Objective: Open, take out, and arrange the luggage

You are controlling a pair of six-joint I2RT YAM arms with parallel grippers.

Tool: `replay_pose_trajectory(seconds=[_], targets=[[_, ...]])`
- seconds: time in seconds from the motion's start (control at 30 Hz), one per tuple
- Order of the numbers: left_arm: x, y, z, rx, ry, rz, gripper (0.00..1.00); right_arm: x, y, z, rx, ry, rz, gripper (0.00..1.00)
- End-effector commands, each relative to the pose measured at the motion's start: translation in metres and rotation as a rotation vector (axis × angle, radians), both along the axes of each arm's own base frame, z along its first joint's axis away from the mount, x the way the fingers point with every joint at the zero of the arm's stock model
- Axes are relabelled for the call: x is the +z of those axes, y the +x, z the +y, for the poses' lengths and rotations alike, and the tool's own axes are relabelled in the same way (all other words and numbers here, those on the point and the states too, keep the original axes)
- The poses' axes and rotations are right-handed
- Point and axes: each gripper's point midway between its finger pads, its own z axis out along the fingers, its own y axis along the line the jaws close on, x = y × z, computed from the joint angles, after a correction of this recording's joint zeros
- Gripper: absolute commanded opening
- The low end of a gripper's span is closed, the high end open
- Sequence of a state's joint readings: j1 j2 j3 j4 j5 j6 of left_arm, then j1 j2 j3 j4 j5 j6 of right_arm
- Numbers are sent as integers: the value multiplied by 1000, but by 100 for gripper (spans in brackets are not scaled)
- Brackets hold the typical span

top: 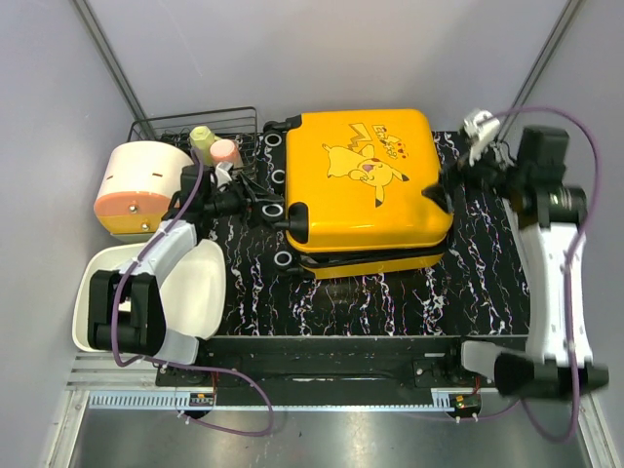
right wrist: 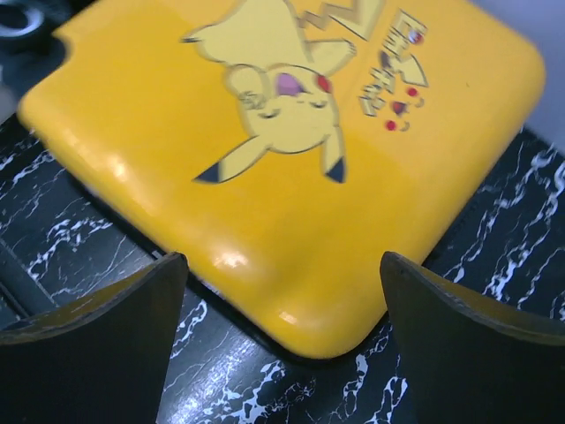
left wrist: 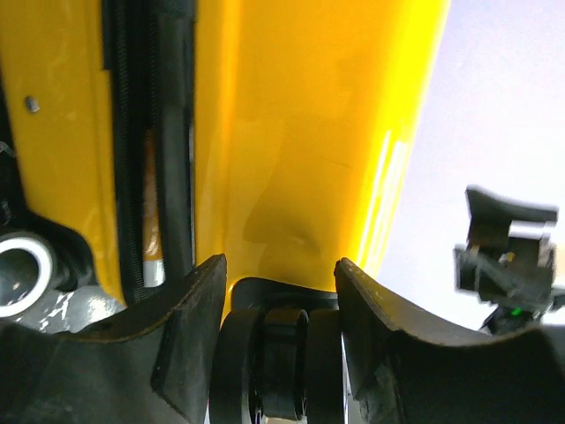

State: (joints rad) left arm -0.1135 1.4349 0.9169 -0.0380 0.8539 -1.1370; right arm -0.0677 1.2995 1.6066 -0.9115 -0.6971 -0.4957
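At the left end of the yellow Pikachu suitcase [top: 361, 175], the left gripper [left wrist: 281, 262] is half closed on a black caster wheel [left wrist: 274, 362]. The wheel fills the gap between its fingers [left wrist: 190, 327], which seem to press on both sides. Just ahead of the fingertips rises the yellow shell, its black zipper seam [left wrist: 146, 159] off to the gripper's left. The suitcase lies flat on the black marbled table [right wrist: 494, 256] between the two grippers, its upper shell sitting slightly askew over the lower. At its right end the right gripper [right wrist: 282, 256] is released, jaws spread wide and holding nothing. The shell's rounded corner sits just ahead of them, apart from both fingers.
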Motion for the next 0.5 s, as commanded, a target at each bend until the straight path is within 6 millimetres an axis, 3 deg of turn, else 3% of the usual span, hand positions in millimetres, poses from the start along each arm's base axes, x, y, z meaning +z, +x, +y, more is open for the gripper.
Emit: replay_pose_trajectory(seconds=[0.0, 0.07, 0.1, 0.23, 0.4, 0.47], targets=[[107, 15, -3, -17, -120, -276, 0, -3, -75, 35, 245, 53, -63, 99], [127, 20, -3, -17, -133, -320, 0, -11, -94, 40, 293, 25, -89, 97], [133, 21, -4, -17, -138, -328, 0, -28, -98, 40, 292, 13, -45, 94], [156, 33, -4, -6, -155, -365, 0, -53, -111, 43, 336, -5, -5, 85], [202, 56, 2, 33, -168, -462, 0, -63, -100, 50, 363, -58, -75, 83], [220, 64, 3, 38, -170, -506, 0, -56, -95, 52, 376, -72, -144, 79]])
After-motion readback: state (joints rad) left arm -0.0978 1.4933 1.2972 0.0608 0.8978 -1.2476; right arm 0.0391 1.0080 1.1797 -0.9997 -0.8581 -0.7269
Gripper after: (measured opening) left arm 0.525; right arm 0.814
